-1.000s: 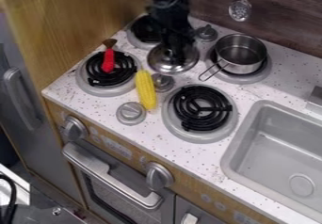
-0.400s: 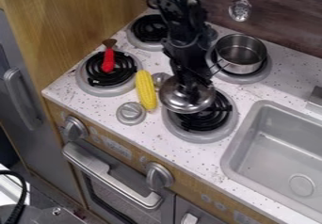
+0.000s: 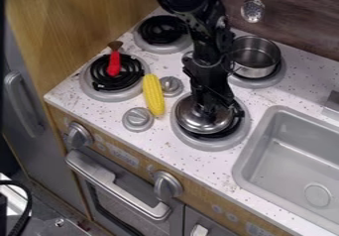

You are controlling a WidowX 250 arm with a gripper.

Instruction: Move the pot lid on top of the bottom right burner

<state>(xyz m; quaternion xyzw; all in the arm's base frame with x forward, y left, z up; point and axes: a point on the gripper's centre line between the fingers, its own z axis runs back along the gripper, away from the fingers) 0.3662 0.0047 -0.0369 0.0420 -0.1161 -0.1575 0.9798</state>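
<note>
I have carried the round, silver metal lid (image 3: 198, 125) forward and right, away from the grey control knob (image 3: 171, 86) and over the black-coiled burner (image 3: 210, 146) between the sink's left edge and the white speckled countertop's (image 3: 198, 161) front edge. My black two-finger gripper (image 3: 213, 110) is clamped on its top. Coil shows along the lid's right edge, so I judge only a slight rightward nudge and release remain; whether it touches, I cannot tell.

Pot lid (image 3: 192, 119), metal, one: moved from behind the middle stove knob (image 3: 171, 86) to over the bottom right burner (image 3: 232, 140). Black gripper (image 3: 212, 107): moved along with it.
</note>
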